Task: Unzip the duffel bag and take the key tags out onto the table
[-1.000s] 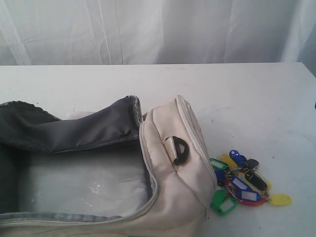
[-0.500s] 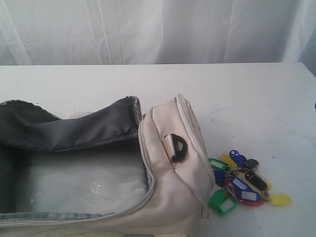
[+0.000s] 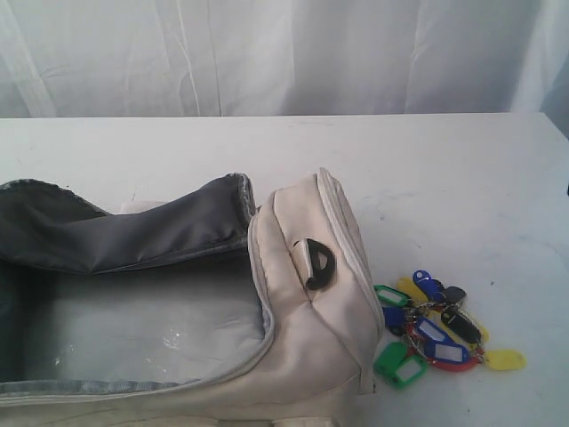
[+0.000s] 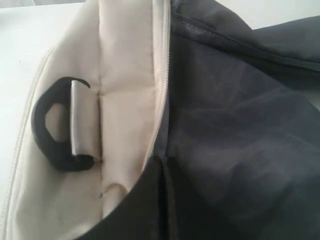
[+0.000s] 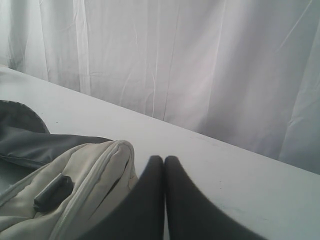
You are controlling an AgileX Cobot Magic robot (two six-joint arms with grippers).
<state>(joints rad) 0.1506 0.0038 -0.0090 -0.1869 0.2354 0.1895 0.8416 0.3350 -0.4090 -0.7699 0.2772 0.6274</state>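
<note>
White table wide; duffel bag on its near-left, unzipped, mouth gaping, grey lining showing. Looks soft, floppy, best taken by zip hem or black D-ring on right end. Key tags on table just right of bag's end, out of bag: prob. light, slick plastic, so grab at metal rings. L gripper jaws closed at zip hem, can't tell if cloth pinched; R gripper jaws closed, empty, over table by bag's right end.

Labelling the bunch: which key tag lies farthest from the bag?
The yellow tag at the bunch's right end in the exterior view; the green, blue and red ones lie nearer the duffel bag.
</note>
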